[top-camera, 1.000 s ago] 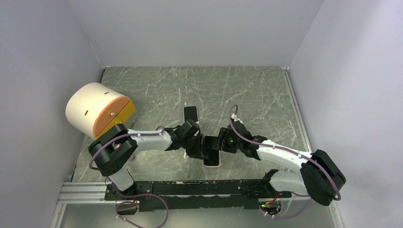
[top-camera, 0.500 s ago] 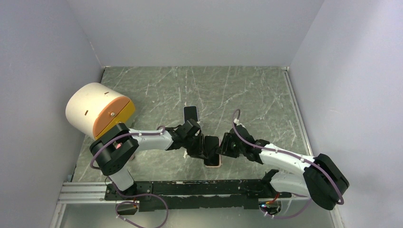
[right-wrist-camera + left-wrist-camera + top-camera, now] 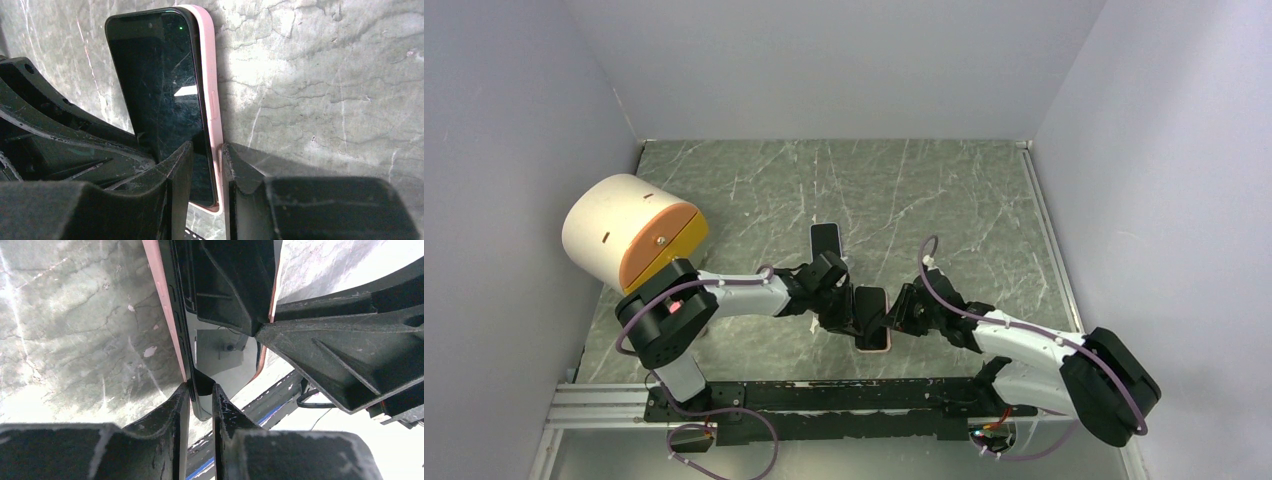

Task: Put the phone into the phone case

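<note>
The black phone [image 3: 870,300] lies partly in the pink phone case [image 3: 873,347] on the table between my two arms. In the right wrist view the phone's dark screen [image 3: 160,85] stands tilted against the case's pink wall [image 3: 206,70]. My left gripper [image 3: 852,312] is shut on the phone's near corner [image 3: 202,400], right beside the case's pink edge [image 3: 162,300]. My right gripper [image 3: 894,318] is shut over the case wall and the phone's edge together [image 3: 206,145]. The left gripper [image 3: 200,387] has the right gripper's fingers [image 3: 235,280] close in front of it.
A white cylinder with an orange face [image 3: 629,232] stands at the left edge. A second dark slab, like a phone [image 3: 825,240], lies just behind the left gripper. A metal rail [image 3: 824,395] runs along the near edge. Grey walls close in three sides.
My right arm has barely moved, but its gripper has closed on the phone and case. The left gripper has stayed almost still on the phone.
</note>
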